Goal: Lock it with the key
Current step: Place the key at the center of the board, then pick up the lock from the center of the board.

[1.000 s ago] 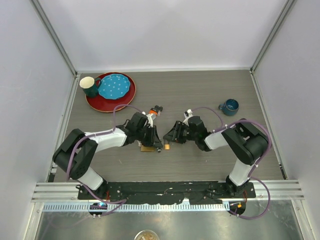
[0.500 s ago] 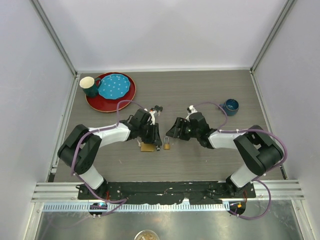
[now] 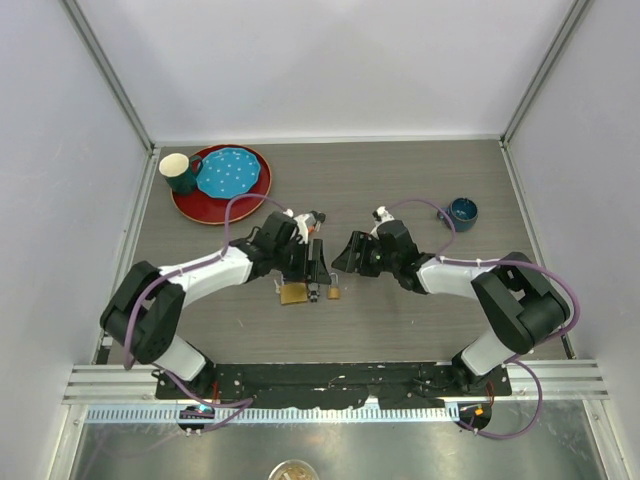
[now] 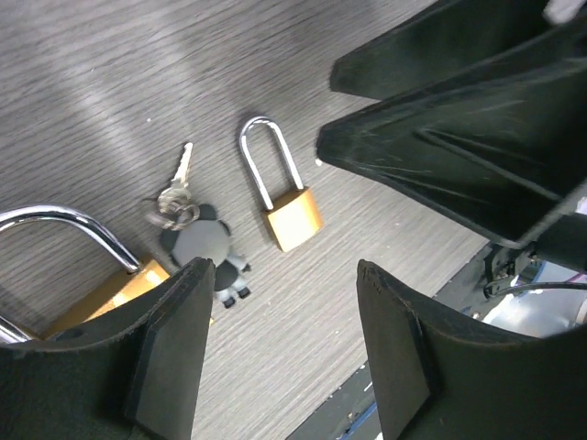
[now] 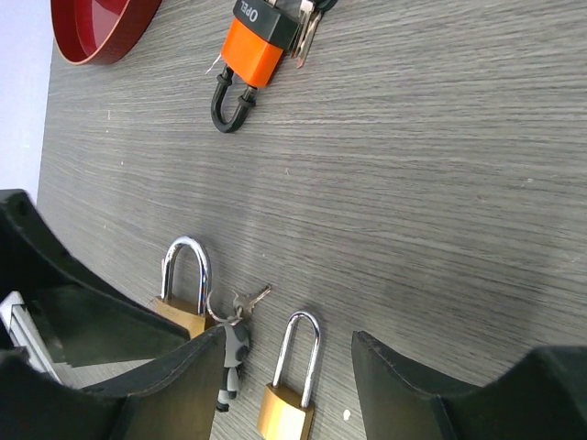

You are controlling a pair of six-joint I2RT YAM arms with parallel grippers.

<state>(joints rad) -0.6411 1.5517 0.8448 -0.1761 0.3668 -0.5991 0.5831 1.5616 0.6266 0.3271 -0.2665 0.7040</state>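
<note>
A small brass padlock (image 4: 284, 197) (image 5: 293, 380) with a long shackle lies flat on the table (image 3: 400, 190), free of both grippers. Just left of it lies the key (image 4: 182, 168) (image 5: 250, 297) on a ring with a grey and black fob (image 4: 207, 249). A bigger brass padlock (image 4: 87, 275) (image 5: 183, 284) lies beside that. My left gripper (image 4: 282, 275) (image 3: 318, 268) hovers open over the key and small padlock. My right gripper (image 5: 289, 337) (image 3: 346, 262) faces it, also open and holding nothing.
An orange padlock (image 5: 257, 46) with keys in it lies farther back. At the back left a red plate (image 3: 212, 209) carries a blue dish (image 3: 230, 172) and a green cup (image 3: 179, 172). A blue cup (image 3: 461, 211) stands at the right.
Both grippers have opened, the left one in the last half second. The small padlock now lies loose on the table between them. Both wrists have drawn back slightly.
</note>
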